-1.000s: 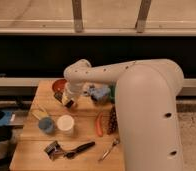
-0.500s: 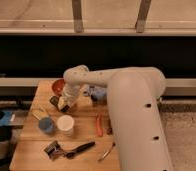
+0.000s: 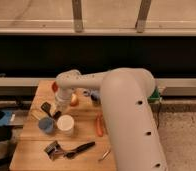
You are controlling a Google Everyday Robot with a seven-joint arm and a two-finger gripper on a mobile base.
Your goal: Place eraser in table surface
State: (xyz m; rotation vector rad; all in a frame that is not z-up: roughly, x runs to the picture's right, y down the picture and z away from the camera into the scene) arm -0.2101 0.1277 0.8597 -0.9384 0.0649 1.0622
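Note:
The eraser [image 3: 45,106], a small black block, shows tilted over the left part of the light tan table surface [image 3: 33,142], just behind the blue cup. My gripper [image 3: 55,113] hangs down from the white arm right beside it, on its right, above the gap between the two cups. I cannot tell whether the gripper holds the eraser or whether the eraser rests on the wood.
A blue cup [image 3: 46,125] and a white cup [image 3: 66,125] stand in front of the gripper. A black-handled utensil [image 3: 82,148] and a grey metal clip tool [image 3: 53,149] lie near the front. An orange item [image 3: 98,125] lies right of the cups. A green tray [image 3: 154,95] peeks out behind the arm.
The gripper has come down and slightly to the left, toward the cups. The dark block now shows at its left side. The other things on the table have not moved.

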